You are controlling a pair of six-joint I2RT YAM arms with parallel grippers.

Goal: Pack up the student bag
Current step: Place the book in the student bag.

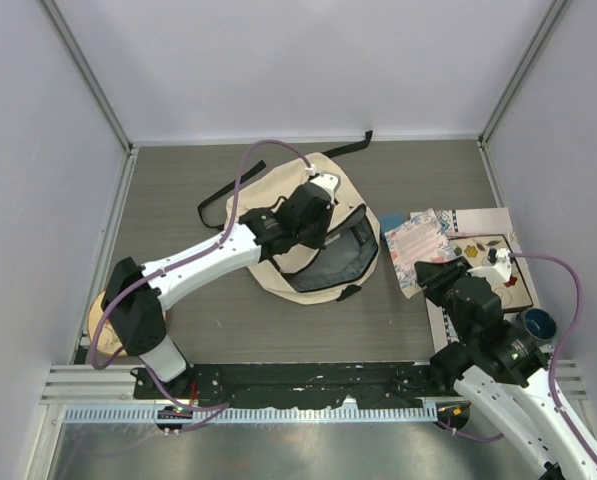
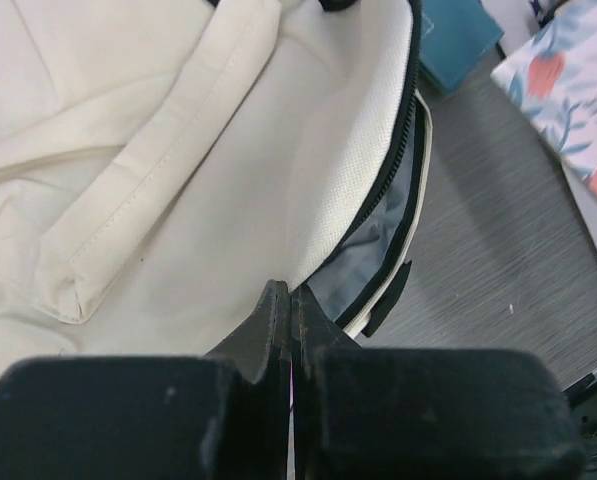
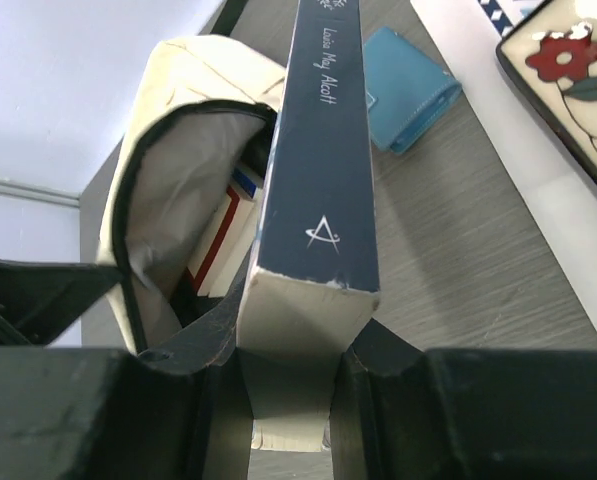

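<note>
The student bag (image 1: 323, 262), cream with black zipper lines, lies mid-table with its mouth open to the right. My left gripper (image 1: 321, 232) rests on its upper flap; in the left wrist view its jaws (image 2: 290, 292) are shut on the cream rim of the bag (image 2: 178, 150). My right gripper (image 1: 428, 270) is shut on a book (image 1: 418, 242) with a floral cover. In the right wrist view the fingers (image 3: 298, 320) clamp its covers behind the dark blue spine (image 3: 323, 150), which points towards the bag's mouth (image 3: 168, 170). A red-and-white book (image 3: 223, 235) lies inside.
A blue wallet (image 3: 408, 85) lies right of the bag and also shows in the top view (image 1: 391, 220). A cream tray with painted flowers (image 1: 498, 262) sits on a white sheet at the right. A blue cup (image 1: 538, 322) stands near the right arm. Black straps (image 1: 218, 205) trail left of the bag.
</note>
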